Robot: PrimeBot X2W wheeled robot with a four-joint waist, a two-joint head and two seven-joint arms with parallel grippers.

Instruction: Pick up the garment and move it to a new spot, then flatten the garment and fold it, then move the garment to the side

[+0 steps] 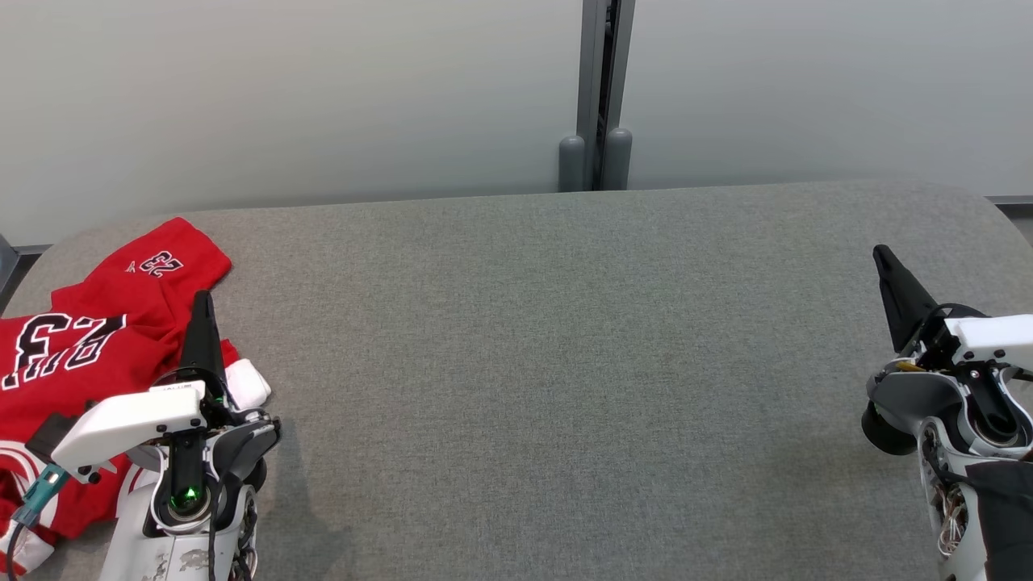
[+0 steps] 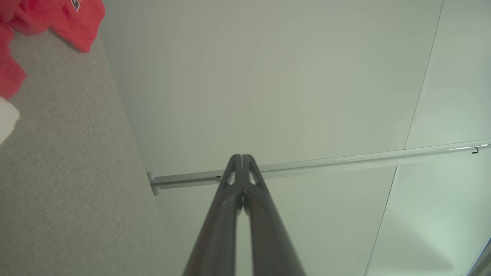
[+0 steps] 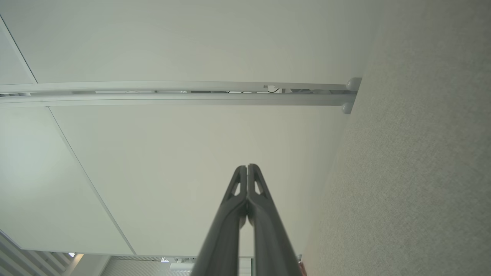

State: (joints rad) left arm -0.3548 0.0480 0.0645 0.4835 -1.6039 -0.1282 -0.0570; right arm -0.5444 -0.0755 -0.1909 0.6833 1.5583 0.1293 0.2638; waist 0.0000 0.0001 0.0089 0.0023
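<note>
Bright, even light casts soft shadows on the table [image 1: 565, 363]; wrist views slightly hazy.

Open table [image 1: 565, 363] centre (garment [image 1: 137, 294] leftward)

Grey felt-like table top [image 1: 565, 363] spans between left pincer [image 1: 202, 300] and right pincer [image 1: 881, 254] and runs on ahead of both tips to a rounded far edge. Past that edge, ahead of both pincers, are pale matte wall panels [image 1: 282, 97]. A grey vertical post [image 1: 601, 73] splits the panels roughly midway between the pincers, a bit nearer the right one. Two rounded grey caps [image 1: 571, 161] sit at the post's foot, touching the table's far edge. In the left wrist view the post crosses just behind the pincer tips, with a thin panel seam [image 2: 418, 88] to their right. In the right wrist view a slatted surface [image 3: 23, 249] shows at lower left of the pincer, too blurry to identify.
</note>
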